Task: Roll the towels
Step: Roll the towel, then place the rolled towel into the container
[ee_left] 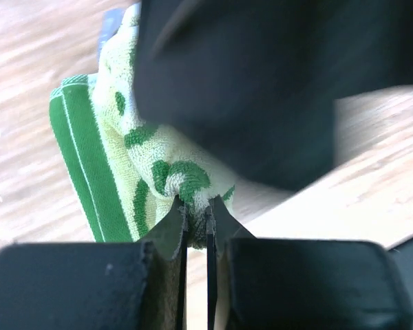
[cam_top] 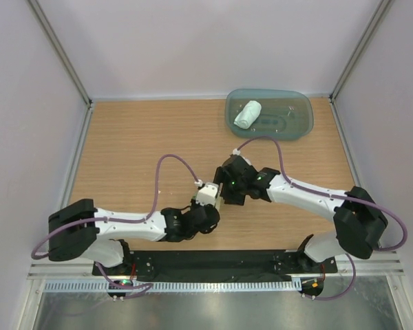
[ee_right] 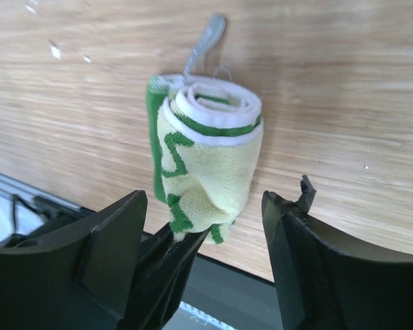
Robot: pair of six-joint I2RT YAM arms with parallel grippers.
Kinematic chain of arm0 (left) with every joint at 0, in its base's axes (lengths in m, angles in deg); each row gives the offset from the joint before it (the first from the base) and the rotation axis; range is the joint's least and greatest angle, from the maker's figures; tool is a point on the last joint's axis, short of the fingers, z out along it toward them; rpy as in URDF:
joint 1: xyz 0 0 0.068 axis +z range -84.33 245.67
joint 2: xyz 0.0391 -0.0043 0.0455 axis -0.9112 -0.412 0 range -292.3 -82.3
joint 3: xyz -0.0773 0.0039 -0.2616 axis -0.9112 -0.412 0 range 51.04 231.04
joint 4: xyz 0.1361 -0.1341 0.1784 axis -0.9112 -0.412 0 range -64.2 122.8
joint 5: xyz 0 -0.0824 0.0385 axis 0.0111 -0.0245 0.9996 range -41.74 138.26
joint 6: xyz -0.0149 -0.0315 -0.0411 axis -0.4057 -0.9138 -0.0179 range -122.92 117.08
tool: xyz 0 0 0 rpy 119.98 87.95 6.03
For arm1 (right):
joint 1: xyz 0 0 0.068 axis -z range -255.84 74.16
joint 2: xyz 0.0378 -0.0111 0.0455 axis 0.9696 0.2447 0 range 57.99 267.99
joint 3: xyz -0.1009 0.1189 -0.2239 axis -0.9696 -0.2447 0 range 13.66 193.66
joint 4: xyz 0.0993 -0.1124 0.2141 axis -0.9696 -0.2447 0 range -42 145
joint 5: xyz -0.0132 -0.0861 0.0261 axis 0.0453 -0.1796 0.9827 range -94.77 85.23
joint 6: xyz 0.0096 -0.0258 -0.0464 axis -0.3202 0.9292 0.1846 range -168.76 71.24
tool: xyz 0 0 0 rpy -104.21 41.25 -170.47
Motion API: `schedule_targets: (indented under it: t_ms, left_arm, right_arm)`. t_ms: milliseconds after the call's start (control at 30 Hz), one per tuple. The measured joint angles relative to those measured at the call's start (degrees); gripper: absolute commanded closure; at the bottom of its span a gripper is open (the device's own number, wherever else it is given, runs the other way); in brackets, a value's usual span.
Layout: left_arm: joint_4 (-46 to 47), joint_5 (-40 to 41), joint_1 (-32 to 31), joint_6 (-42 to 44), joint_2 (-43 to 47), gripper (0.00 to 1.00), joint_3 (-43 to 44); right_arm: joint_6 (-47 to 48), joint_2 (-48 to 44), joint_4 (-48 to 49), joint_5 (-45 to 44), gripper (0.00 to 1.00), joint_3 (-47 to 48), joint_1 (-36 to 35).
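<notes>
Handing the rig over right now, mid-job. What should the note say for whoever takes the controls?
Left gripper: shut on one end of the yellow-green towel.
Right gripper: open, with a finger on either side of that roll, not touching it.
White towel: rolled, lying in the teal tray.
Done: both towels are rolled.
Left: probably set the yellow-green roll on the table, then release.

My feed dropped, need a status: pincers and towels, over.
Left pincer shut on the rolled yellow towel. Right pincer open around it. White towel rolled, in tray. Nothing blocking.
</notes>
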Motion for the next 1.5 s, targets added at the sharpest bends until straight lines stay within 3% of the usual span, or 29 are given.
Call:
schedule_targets:
  t_ms: [400,667,1033,1500]
  left_arm:
    - [1.11,-5.81,9.88,-17.53,24.2,1.0,-17.64]
    - [-3.23,-7.67,11.1,-31.39,30.03,1.0,-22.34]
    - [-3.78,-9.27,11.41,-43.74,33.92,1.0,-26.45]
    - [-4.35,-9.86,11.65,-47.45,38.51,1.0,-29.11]
  right_arm:
    - [2.21,-6.91,1.11,1.25,0.21,-1.53,7.67]
    - [1.99,-7.8,20.39,12.13,0.19,-12.28,7.45]
    - [0.96,11.54,53.4,22.18,0.24,-17.14,0.55]
    - [2.71,26.77,74.88,27.5,0.37,-15.69,-3.69]
